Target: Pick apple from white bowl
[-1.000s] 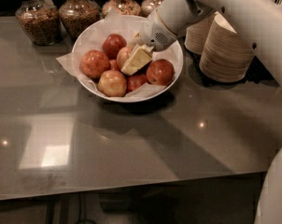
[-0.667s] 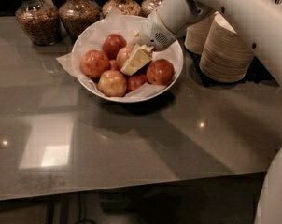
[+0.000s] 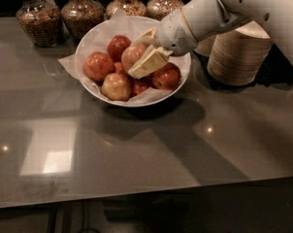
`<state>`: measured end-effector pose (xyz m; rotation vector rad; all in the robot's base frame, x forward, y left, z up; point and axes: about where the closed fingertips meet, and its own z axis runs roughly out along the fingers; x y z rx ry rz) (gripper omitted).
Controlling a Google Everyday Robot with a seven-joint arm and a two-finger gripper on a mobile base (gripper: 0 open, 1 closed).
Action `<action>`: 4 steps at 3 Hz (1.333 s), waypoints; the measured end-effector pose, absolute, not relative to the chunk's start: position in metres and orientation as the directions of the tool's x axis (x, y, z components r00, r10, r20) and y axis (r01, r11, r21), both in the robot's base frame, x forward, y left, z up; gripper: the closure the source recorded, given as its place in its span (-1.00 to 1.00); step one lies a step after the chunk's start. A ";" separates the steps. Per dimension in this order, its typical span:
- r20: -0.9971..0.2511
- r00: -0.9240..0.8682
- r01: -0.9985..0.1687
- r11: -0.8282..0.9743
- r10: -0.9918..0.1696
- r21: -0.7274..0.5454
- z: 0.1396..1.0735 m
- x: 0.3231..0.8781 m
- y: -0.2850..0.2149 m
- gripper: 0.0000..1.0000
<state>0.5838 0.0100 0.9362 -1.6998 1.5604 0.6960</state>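
Observation:
The white bowl (image 3: 137, 104), lined with crinkled white paper, stands on the grey table at the back centre and holds several apples. The pale yellow-tan apple (image 3: 130, 53) lies on top of the pile near the bowl's middle. My gripper (image 3: 137, 57) reaches down into the bowl from the right. Its two cream fingers (image 3: 149, 63) are shut together in front and to the right of this apple. The apple still rests on the other apples. Redder apples lie around it, at the left (image 3: 98, 65), at the front (image 3: 116, 86) and at the right (image 3: 167, 76).
Several glass jars of dry food (image 3: 35, 18) stand along the back edge behind the bowl. A tall stack of beige disposable bowls (image 3: 238, 52) stands right of the bowl, under my arm. The table's front edge (image 3: 146, 194) runs across the bottom.

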 end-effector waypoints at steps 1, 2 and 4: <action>-0.856 0.201 -0.978 -0.047 -0.477 -0.204 0.961 0.556 -0.002 1.00; -0.889 0.256 -0.966 -0.066 -0.380 -0.250 0.989 0.528 -0.010 1.00; -0.899 0.281 -0.959 -0.068 -0.336 -0.274 1.012 0.502 -0.015 1.00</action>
